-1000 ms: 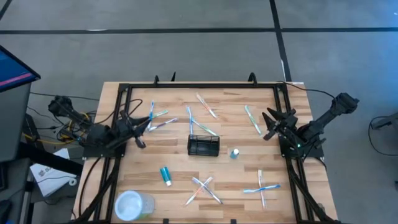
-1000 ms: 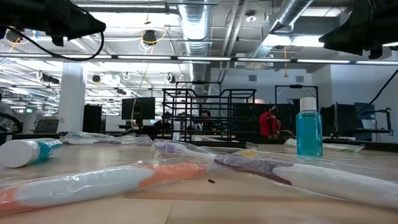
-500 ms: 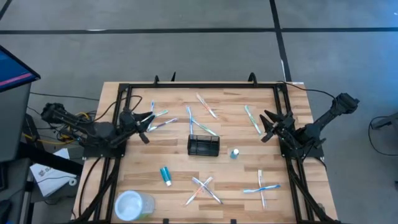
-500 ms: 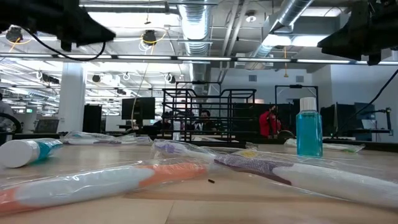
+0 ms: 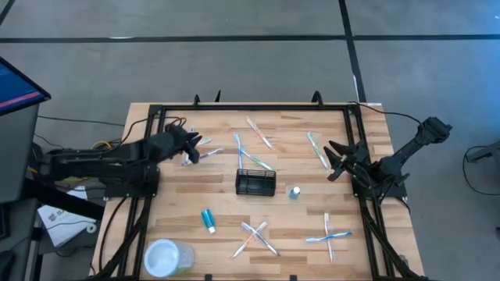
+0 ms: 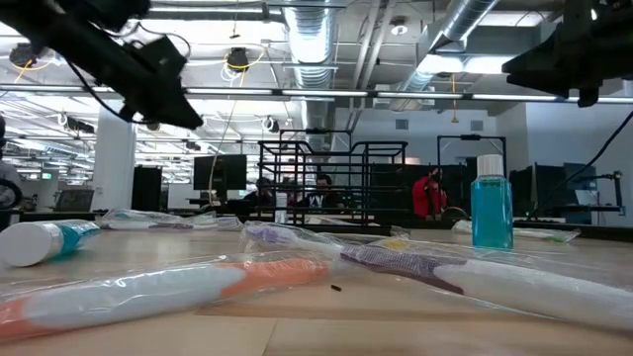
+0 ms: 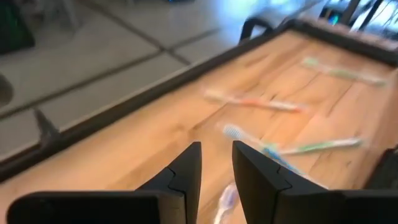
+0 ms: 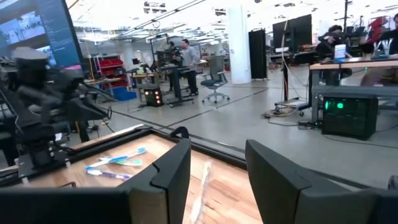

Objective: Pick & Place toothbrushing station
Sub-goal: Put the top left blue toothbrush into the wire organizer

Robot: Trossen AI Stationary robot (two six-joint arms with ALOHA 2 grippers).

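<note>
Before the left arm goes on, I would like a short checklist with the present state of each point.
1. Left gripper open: ok, a narrow gap shows between its fingers in the left wrist view.
2. Left gripper empty: ok.
3. Black mesh caddy upright at the table's middle: ok.
4. Way to the caddy free: not ok, toothbrushes lie between.
5. Right gripper apart from the caddy, open, empty: ok.
6. Blue bottle beside the caddy, touching or not: cannot tell.
</note>
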